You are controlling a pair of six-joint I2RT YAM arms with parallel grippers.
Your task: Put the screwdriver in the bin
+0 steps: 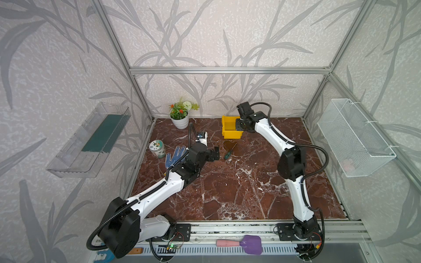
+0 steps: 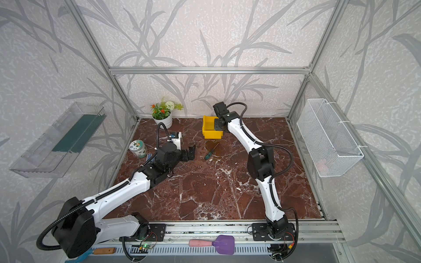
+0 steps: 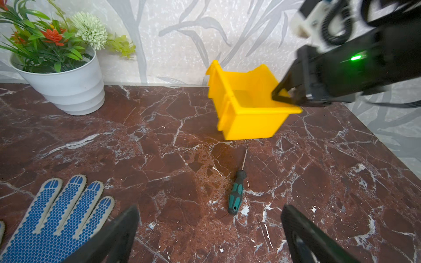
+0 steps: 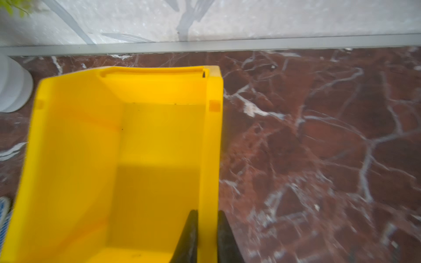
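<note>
Now right jaws clench a wall of the yellow plastic bin; released left jaws should next grasp the green-handled screwdriver at its six o'clock.

In both top views my right wrist covers the right gripper and a corner of the bin. Its wrist view cuts off the bin's near end, and the marble there is blurred. The glove runs off the left wrist view.

Green screwdriver flat near yellow bin
</note>
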